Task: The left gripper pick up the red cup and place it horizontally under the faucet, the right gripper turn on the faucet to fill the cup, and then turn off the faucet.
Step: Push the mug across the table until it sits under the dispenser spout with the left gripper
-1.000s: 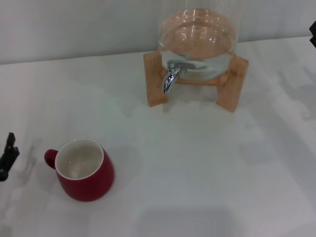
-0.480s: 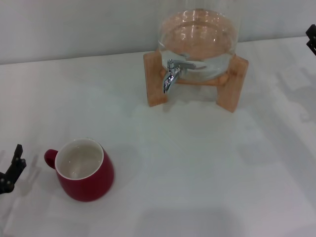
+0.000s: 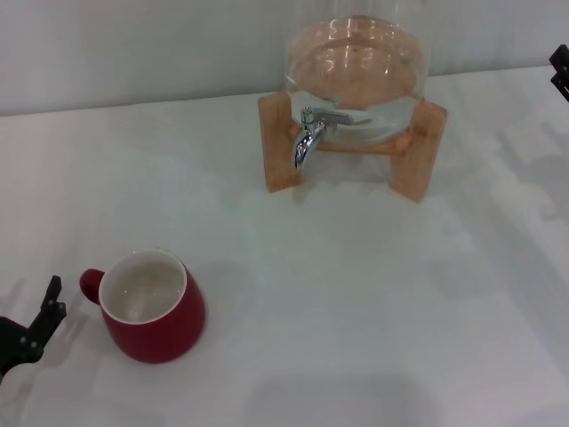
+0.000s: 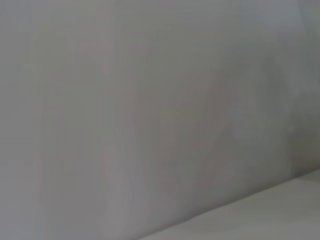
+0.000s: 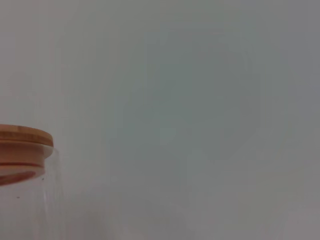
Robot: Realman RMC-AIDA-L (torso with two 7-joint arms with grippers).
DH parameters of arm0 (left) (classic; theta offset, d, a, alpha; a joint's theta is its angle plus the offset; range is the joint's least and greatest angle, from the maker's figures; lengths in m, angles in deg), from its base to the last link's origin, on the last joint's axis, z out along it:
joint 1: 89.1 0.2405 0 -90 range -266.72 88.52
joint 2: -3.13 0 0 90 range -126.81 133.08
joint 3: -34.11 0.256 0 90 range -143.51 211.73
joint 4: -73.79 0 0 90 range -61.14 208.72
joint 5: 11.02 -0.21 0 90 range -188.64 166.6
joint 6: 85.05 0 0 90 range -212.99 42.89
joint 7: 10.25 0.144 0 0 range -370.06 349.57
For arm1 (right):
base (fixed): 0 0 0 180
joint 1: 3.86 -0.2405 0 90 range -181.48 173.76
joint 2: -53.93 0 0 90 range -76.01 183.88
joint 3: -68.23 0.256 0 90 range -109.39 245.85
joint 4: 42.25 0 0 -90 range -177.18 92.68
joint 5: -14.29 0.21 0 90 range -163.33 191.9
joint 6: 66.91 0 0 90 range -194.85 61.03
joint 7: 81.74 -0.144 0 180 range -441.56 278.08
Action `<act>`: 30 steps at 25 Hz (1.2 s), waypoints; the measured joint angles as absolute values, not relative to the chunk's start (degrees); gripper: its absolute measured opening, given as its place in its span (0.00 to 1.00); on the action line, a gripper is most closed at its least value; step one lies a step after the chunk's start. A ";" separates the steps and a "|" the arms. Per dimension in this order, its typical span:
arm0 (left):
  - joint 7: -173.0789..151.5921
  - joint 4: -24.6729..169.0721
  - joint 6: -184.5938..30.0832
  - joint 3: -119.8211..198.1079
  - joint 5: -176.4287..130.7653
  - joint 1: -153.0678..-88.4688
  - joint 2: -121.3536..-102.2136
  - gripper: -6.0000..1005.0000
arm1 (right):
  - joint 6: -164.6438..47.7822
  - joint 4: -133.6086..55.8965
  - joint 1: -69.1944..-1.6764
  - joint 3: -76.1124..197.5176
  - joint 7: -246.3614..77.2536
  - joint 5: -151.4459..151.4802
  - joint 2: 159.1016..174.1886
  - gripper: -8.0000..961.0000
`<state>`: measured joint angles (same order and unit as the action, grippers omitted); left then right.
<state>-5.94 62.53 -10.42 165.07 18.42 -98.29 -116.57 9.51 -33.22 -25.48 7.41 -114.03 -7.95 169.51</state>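
Note:
The red cup [image 3: 153, 305] stands upright on the white table at the front left, its white inside showing and its handle pointing left. The left gripper [image 3: 36, 329] shows only as black finger parts at the left edge, just left of the cup's handle and apart from it. The chrome faucet [image 3: 310, 133] sticks out of the clear glass dispenser [image 3: 356, 71] on its wooden stand at the back centre. The right gripper [image 3: 561, 69] is only a black tip at the far right edge, well right of the dispenser.
The wooden stand's two legs [image 3: 277, 153] flank the faucet. A pale wall runs behind the table. The right wrist view shows the dispenser's wooden lid [image 5: 25, 142] against the wall. The left wrist view shows only wall and a strip of table.
The left gripper has moved right and toward the front, closing in on the cup's handle. The cup, the dispenser and the right gripper have not moved.

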 joint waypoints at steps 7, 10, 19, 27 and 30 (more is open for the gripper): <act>-5.94 62.55 -10.43 165.71 18.43 -97.59 -116.57 0.86 | 9.23 -33.20 -25.48 7.38 -113.94 -7.95 169.51 0.86; -5.94 62.59 -10.43 166.47 18.42 -97.48 -116.58 0.86 | 9.28 -33.20 -25.48 7.33 -113.93 -7.95 169.51 0.86; -5.94 62.73 -10.43 168.15 18.42 -97.44 -116.44 0.86 | 9.32 -33.32 -25.48 6.69 -114.00 -7.95 169.51 0.86; -5.94 62.87 -10.62 168.67 18.42 -97.53 -116.32 0.86 | 9.40 -33.41 -25.48 6.71 -114.06 -7.95 169.51 0.86; -5.93 63.01 -10.87 168.67 18.43 -97.81 -116.30 0.86 | 9.42 -33.46 -25.48 6.71 -114.06 -7.95 169.51 0.86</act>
